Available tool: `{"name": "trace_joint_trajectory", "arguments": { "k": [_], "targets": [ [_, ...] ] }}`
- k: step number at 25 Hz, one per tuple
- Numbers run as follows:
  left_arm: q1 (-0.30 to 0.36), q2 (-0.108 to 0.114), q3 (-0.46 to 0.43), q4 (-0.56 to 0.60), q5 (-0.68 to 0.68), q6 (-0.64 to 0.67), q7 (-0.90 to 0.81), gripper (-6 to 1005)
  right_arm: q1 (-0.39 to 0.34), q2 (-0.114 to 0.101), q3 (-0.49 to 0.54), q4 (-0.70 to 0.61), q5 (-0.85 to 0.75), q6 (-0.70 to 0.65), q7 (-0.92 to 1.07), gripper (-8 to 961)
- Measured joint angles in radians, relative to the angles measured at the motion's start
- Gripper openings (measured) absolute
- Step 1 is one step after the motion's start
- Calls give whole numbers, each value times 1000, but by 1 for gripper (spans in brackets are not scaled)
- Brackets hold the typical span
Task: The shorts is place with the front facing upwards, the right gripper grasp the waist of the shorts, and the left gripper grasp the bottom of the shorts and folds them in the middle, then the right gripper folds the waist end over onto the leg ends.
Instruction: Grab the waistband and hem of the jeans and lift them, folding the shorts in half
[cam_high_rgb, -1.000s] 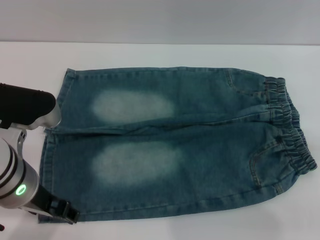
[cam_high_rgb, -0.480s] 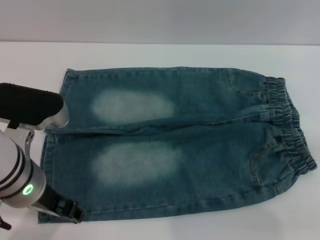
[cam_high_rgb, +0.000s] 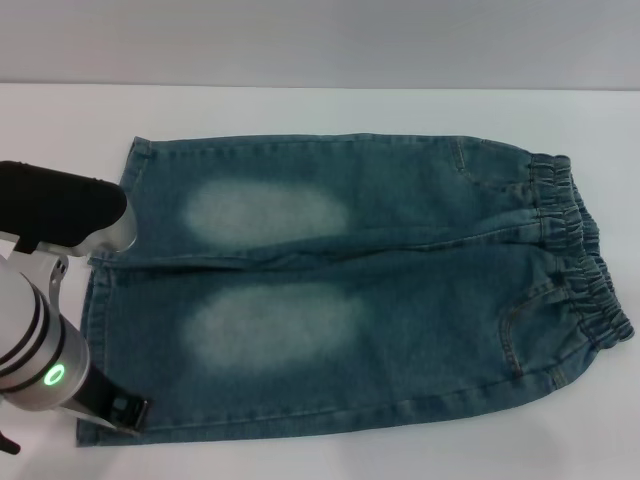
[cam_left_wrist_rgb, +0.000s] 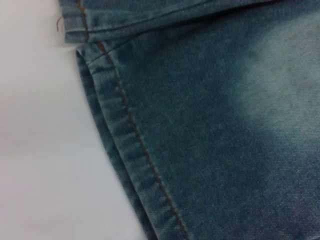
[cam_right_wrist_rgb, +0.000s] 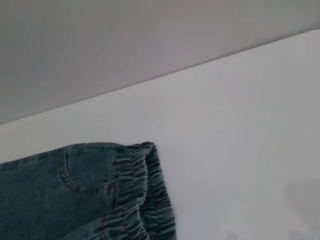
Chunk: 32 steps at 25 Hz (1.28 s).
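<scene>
The shorts (cam_high_rgb: 350, 285) lie flat and unfolded on the counter (cam_high_rgb: 300, 110), front up; no fold is made, so both folds remain to do. The left tool (cam_high_rgb: 118, 412) sits low at the near corner of the leg hems (cam_left_wrist_rgb: 120, 130), apparently touching the denim; how far its fingers are spread, or whether it holds cloth, I cannot tell. The waistband (cam_high_rgb: 575, 255) lies at the far end of the shorts from it, ungrasped (right tool out of sight). Since the earlier frames, the left tool has drawn back slightly toward the hem corner.
</scene>
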Motion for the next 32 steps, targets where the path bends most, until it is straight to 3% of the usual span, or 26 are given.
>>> {"name": "trace_joint_trajectory", "arguments": {
  "k": [10,13,32],
  "targets": [
    [22,-1,3,99,18,-43,-23,79,-10,2,-3,-14,0,3,-1,722],
    [25,-1,14,106,35,-55,-36,242,-10,2,-7,-16,0,3,-1,721],
    [20,-3,47,69,34,-55,-50,668,-1,-2,-12,-20,14,3,-1,712]
  ]
}}
